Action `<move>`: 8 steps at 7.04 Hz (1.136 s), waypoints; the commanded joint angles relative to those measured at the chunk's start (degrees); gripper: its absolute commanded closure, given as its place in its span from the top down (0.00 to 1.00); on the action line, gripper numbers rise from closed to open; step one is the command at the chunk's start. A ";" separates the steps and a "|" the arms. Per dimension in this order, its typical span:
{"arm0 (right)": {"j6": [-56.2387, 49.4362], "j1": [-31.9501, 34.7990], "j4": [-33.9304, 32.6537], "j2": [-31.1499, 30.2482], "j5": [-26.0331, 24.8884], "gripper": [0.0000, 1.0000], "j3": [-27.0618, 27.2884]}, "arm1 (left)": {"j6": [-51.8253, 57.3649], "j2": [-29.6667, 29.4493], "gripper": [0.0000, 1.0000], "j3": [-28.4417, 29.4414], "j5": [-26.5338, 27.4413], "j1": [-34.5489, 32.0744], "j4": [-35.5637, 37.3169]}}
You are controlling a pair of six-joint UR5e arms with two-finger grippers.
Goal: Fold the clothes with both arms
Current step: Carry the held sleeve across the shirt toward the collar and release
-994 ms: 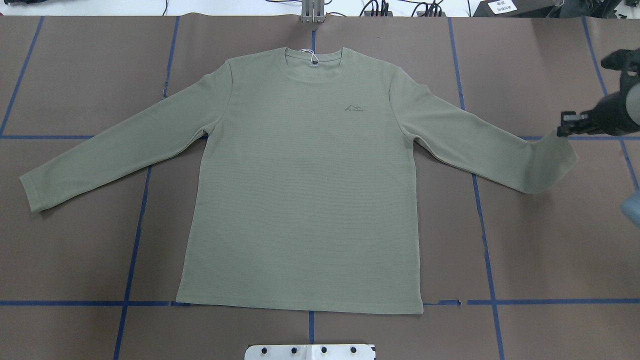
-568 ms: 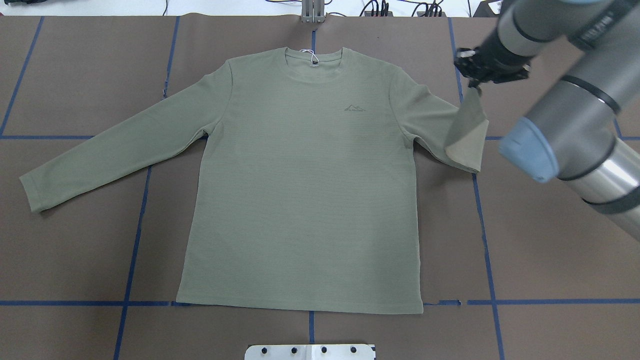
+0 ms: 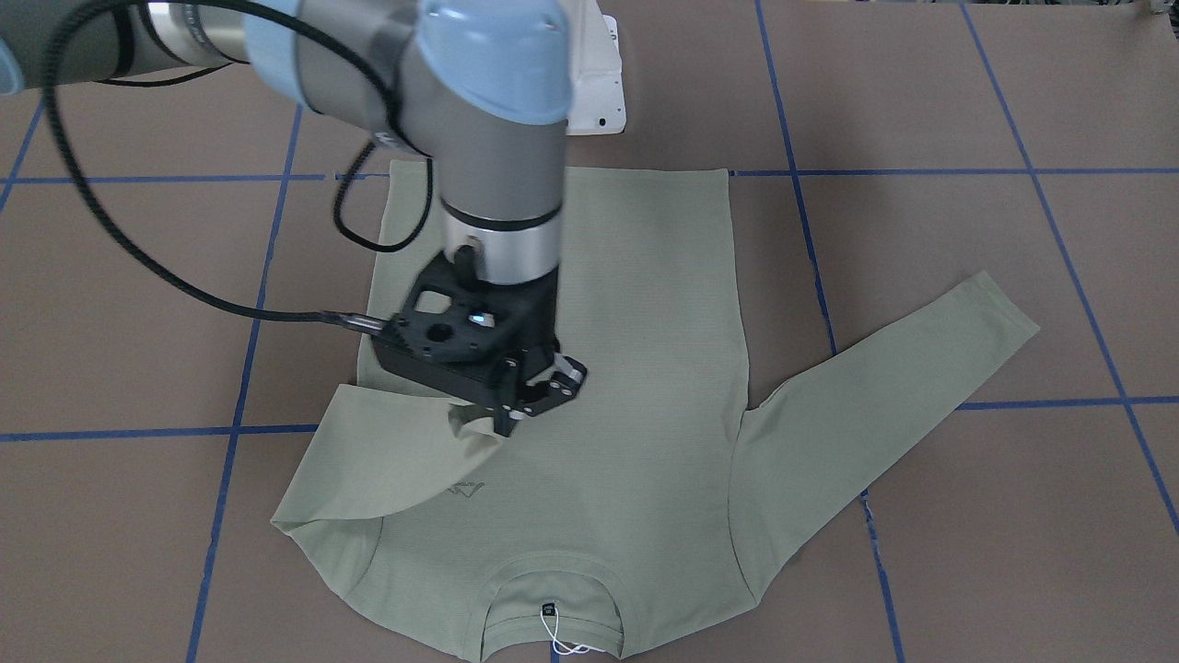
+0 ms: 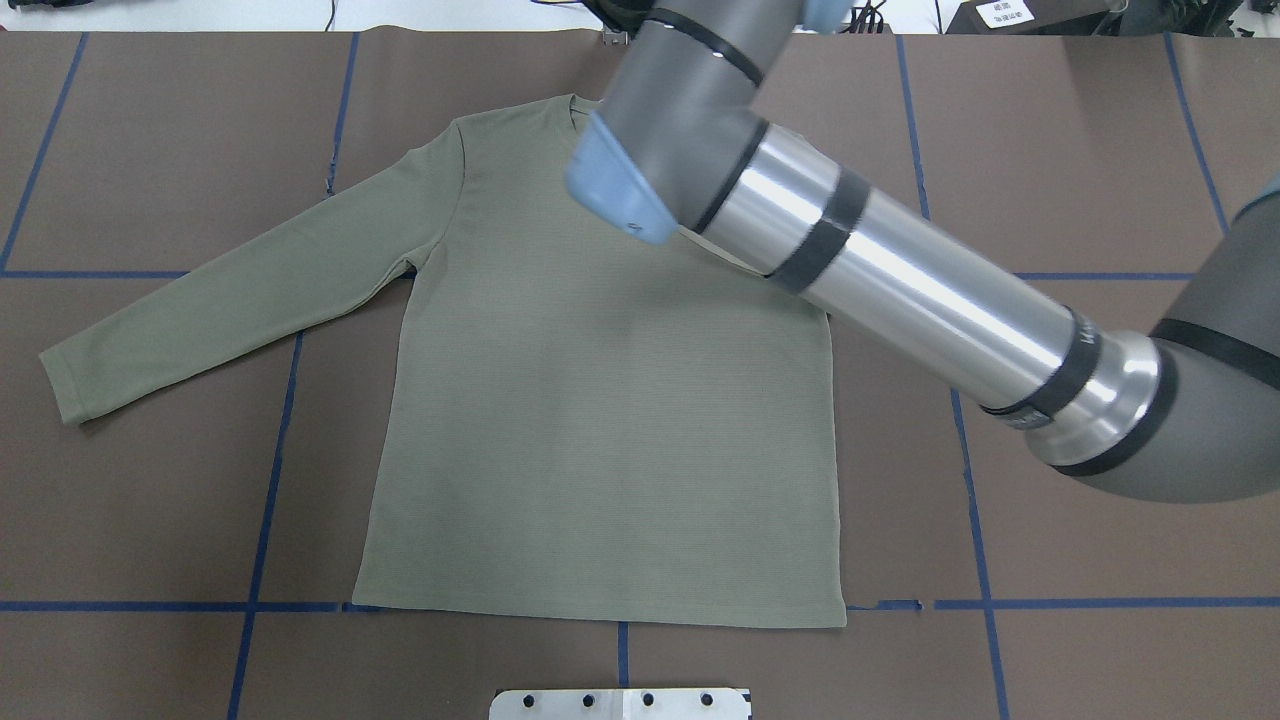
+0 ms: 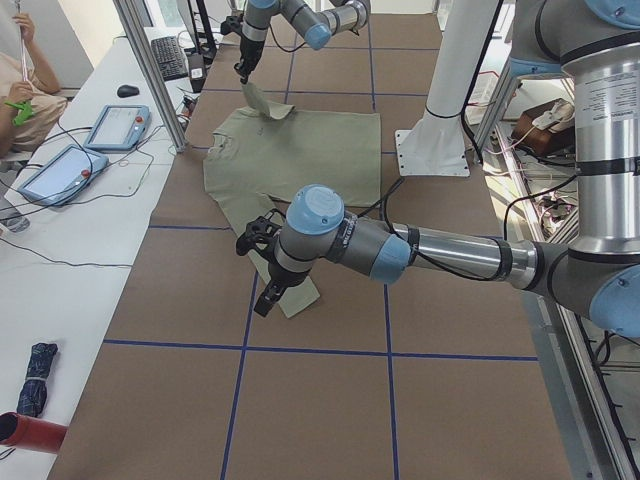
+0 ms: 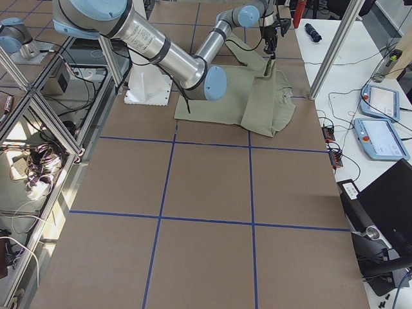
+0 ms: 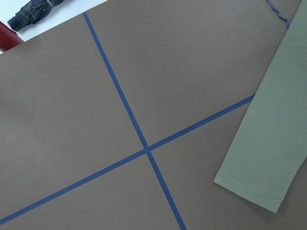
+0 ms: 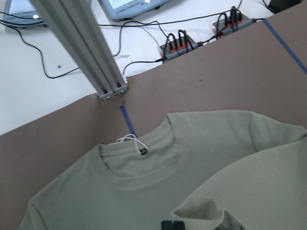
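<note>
Over shirt [image 3: 636, 368], sleeve [image 3: 387, 460] in right jaws

The table [image 4: 150, 480] is covered in brown paper, marked into big squares by blue tape [image 4: 268, 500]. A pale green long-sleeved shirt [image 4: 600, 450] lies flat on it, front up, collar toward the far edge. One sleeve [image 4: 230, 300] stretches out across a tape line. A white metal plate [image 4: 620, 703] sits at the near edge

The right arm [image 4: 900, 280] is polished silver tubing with dark grey joints, light-blue caps [image 4: 615, 190] and black bands. A black cable [image 3: 304, 317] loops to its black, perforated wrist block [image 3: 451, 336]. The left arm [image 5: 400, 245] matches it.
</note>
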 commanded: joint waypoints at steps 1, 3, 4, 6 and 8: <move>1.17 -7.09 7.87 4.88 -11.71 0.00 -10.46 | 0.09 0.05 1.00 0.57 0.00 0.00 0.00; 5.53 -13.53 13.31 5.49 -21.08 0.00 -15.13 | 0.09 0.58 1.00 0.66 -0.08 0.00 0.00; 6.08 -14.68 13.33 8.37 -21.09 0.00 -16.97 | 0.09 0.75 1.00 0.74 -0.08 0.00 0.00; 6.18 -15.13 13.42 9.53 -21.61 0.00 -18.65 | 0.09 0.84 1.00 0.74 0.00 0.00 0.00; 5.30 -14.60 13.51 9.71 -21.53 0.00 -19.09 | 0.09 0.75 1.00 0.66 0.00 0.00 0.00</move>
